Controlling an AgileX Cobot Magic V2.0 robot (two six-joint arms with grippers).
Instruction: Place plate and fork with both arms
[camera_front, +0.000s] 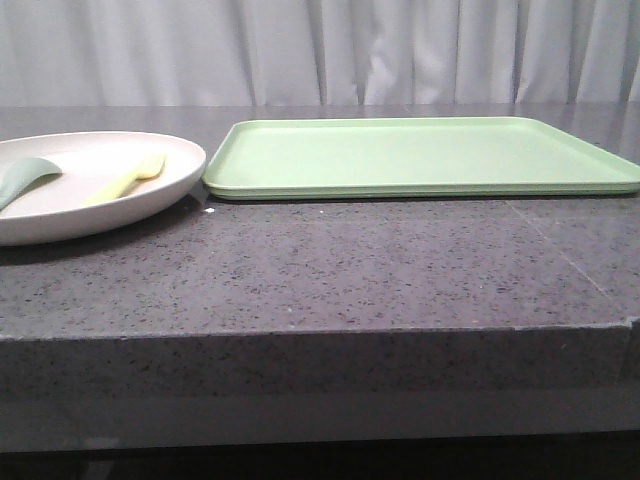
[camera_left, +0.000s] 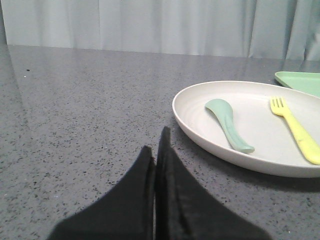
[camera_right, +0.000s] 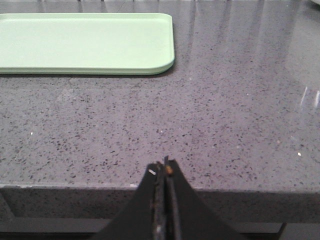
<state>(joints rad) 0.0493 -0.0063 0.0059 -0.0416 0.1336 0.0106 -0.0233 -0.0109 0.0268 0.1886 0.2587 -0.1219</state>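
Observation:
The cream-white plate (camera_front: 100, 190) sits at the left on the grey stone table, beside the tray; it also shows in the left wrist view (camera_left: 260, 145). The pale-yellow fork (camera_front: 128, 180) lies in it, also seen in the left wrist view (camera_left: 296, 129), next to a grey-green spoon (camera_front: 22, 178) (camera_left: 227, 122). My left gripper (camera_left: 156, 145) is shut and empty, low over the table a short way from the plate's rim. My right gripper (camera_right: 164, 167) is shut and empty at the table's front edge. Neither gripper shows in the front view.
A flat light-green tray (camera_front: 420, 155) lies at the middle and right of the table; its corner shows in the right wrist view (camera_right: 85, 42) and in the left wrist view (camera_left: 300, 81). A white curtain hangs behind. The table's front edge (camera_front: 320, 335) is near.

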